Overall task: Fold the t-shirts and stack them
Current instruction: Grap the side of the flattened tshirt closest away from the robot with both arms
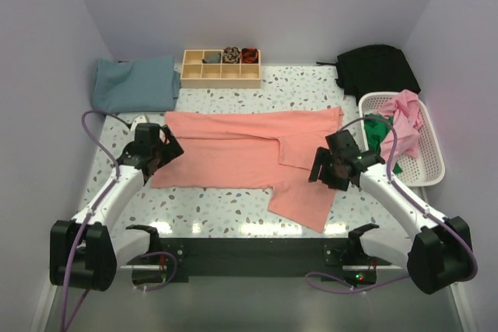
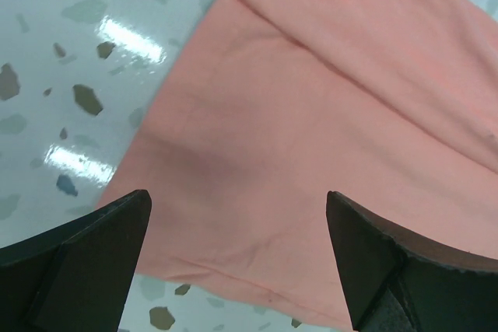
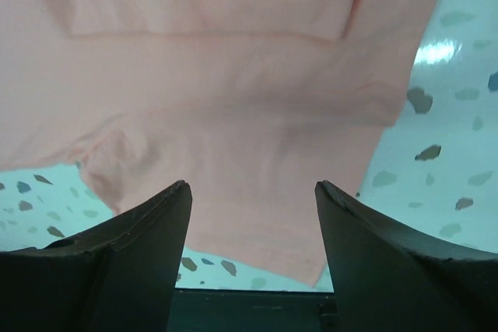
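Observation:
A salmon-pink t-shirt (image 1: 241, 157) lies partly folded on the speckled table, one part hanging toward the front edge at the lower right. My left gripper (image 1: 159, 153) is open and empty over the shirt's left edge; in the left wrist view the cloth (image 2: 311, 138) and its hem lie between the spread fingers. My right gripper (image 1: 327, 170) is open and empty over the shirt's right part; the right wrist view shows the cloth (image 3: 233, 114) below. A folded blue-grey shirt (image 1: 136, 83) lies at the back left. Pink and green shirts (image 1: 401, 126) sit in the white basket.
A white basket (image 1: 426, 162) stands at the right edge. A wooden compartment box (image 1: 220, 70) with small items sits at the back centre. A black cloth (image 1: 377, 68) lies at the back right. The table's dark front edge (image 3: 249, 309) shows in the right wrist view.

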`<action>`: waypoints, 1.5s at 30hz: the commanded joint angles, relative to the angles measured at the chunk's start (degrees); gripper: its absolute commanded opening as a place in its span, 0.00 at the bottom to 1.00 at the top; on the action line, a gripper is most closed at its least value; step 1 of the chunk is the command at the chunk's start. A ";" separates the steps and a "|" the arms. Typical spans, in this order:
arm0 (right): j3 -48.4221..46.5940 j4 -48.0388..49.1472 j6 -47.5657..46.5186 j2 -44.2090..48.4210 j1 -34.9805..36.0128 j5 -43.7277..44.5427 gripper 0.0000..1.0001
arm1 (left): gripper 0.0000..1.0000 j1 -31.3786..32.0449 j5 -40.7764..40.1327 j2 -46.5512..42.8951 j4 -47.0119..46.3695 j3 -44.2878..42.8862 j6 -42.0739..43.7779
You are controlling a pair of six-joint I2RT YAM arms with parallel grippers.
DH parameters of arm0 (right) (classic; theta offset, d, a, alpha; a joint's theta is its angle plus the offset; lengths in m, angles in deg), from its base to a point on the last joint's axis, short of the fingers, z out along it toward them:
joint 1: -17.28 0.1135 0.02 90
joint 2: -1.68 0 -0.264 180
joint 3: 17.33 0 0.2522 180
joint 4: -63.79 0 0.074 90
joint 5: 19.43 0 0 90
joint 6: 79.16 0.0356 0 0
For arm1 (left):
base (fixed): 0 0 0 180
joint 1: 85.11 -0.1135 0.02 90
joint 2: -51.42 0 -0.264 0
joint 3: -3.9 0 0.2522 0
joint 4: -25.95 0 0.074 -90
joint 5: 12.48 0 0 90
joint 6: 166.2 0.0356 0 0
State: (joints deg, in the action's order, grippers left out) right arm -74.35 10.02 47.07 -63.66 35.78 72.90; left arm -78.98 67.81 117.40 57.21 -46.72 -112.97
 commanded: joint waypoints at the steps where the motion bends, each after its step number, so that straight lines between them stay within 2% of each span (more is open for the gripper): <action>1: 3.70 -5.34 9.29 4.08 5.30 3.91 0.70 | 1.00 -0.85 -7.60 -5.24 7.90 1.61 -5.32; 4: 5.55 -7.36 12.11 5.48 8.21 5.05 0.70 | 1.00 -3.75 -7.51 -6.38 10.01 2.49 -5.33; 8: 7.32 -8.94 14.66 8.64 11.02 4.97 0.69 | 1.00 -9.82 0.03 -6.56 8.79 6.09 -4.18; 17: 7.32 -12.55 16.59 13.13 12.08 4.88 0.70 | 1.00 -10.09 8.47 -3.40 3.52 12.77 -7.35; 22: 8.63 -13.08 17.56 13.22 12.52 4.53 0.69 | 0.94 -10.09 7.61 -2.61 1.76 14.62 -7.17; 25: 10.13 -13.51 19.05 14.01 13.05 3.92 0.67 | 0.84 -10.17 6.90 -3.04 1.66 14.45 -6.47; 26: 10.39 -13.86 19.40 14.10 13.14 3.74 0.67 | 0.75 -10.17 6.99 -3.31 1.75 14.45 -6.38; 28: 11.10 -15.26 20.37 14.36 13.66 3.56 0.66 | 0.71 -10.17 7.25 -4.01 1.93 14.54 -6.29; 29: 11.18 -16.06 20.90 14.54 14.01 3.56 0.65 | 0.62 -10.17 7.52 -4.36 1.84 14.62 -6.38; 31: 11.89 -17.90 22.83 15.06 15.85 3.56 0.65 | 0.52 -10.17 8.74 -4.97 1.66 14.98 -6.38; 32: 12.06 -18.52 23.79 15.15 16.73 3.91 0.65 | 0.42 -10.09 9.10 -5.33 1.49 15.32 -6.55; 34: 12.68 -19.31 26.34 14.72 19.01 4.53 0.65 | 0.34 -10.09 9.45 -5.85 0.96 16.03 -6.64; 36: 12.68 -19.06 28.18 13.84 20.34 4.88 0.65 | 0.22 -10.00 9.45 -6.03 0.70 16.12 -6.56; 38: 12.94 -17.48 29.33 12.00 22.45 6.11 0.64 | 0.14 -10.09 9.45 -5.95 0.52 16.03 -6.29; 45: 14.52 -8.86 31.00 4.80 25.00 7.78 0.60 | 0.01 -10.00 10.77 -6.30 -0.09 16.21 -5.77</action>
State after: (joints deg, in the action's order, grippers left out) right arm -61.00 -3.55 74.79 -56.12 59.75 77.68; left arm -88.85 76.81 111.49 56.90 -31.56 -119.09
